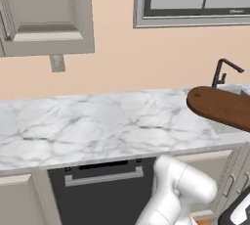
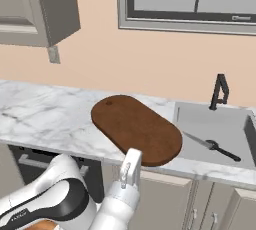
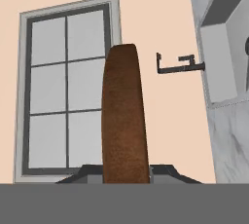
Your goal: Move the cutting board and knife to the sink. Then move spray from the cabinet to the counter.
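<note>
Fingertips are hidden behind the cutting board (image 2: 136,129) in the right base view, and the board's near end runs out of frame in the left base view. Seen edge-on from the hand, it rises straight out from between the jaws, which are clamped narrowly on it. It hangs above the surface (image 2: 45,116), beside the sink (image 2: 220,124), where the knife (image 2: 210,146) lies to the right of the board.

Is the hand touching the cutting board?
Touching. In the hand view the cutting board rises from between the hand's fingertips, which are shut on its end.
</note>
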